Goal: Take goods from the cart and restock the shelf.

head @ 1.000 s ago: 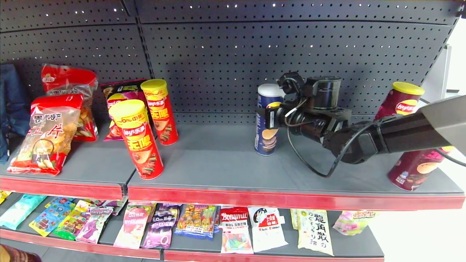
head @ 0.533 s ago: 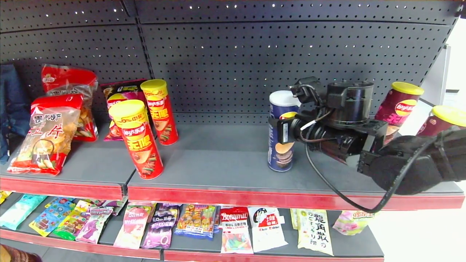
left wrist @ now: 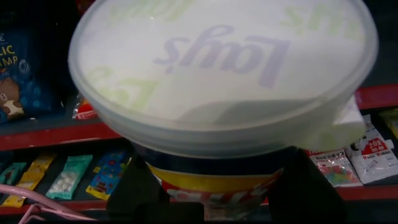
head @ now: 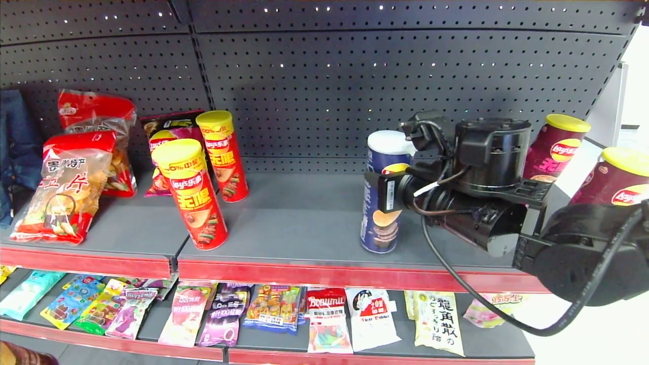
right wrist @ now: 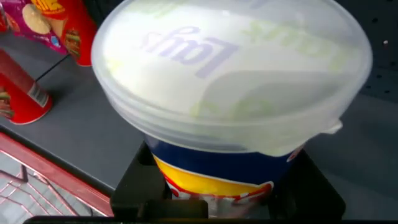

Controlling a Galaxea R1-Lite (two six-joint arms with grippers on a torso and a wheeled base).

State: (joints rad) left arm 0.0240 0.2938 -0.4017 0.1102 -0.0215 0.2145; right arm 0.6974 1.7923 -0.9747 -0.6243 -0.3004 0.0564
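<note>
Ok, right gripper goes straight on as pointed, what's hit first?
The right gripper holds the blue can; past it, probably the rear red can, though depth is unclear.

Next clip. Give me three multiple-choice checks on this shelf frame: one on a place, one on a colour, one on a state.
1. Where is the blue can?
A. at the upper shelf, between the red cans and the maroon cans
B. on the lower shelf among the packets
C. behind the bags at the far left

2. What colour is its lid?
A. yellow
B. green
C. white

3. How do the jaws of the right gripper stand?
A. open and empty
B. shut on the blue can
C. shut on a bag

Key: 1 A, it sits in the gap mid-shelf; 2 C, the top shows white; 3 B, the jaws clamp its side.
</note>
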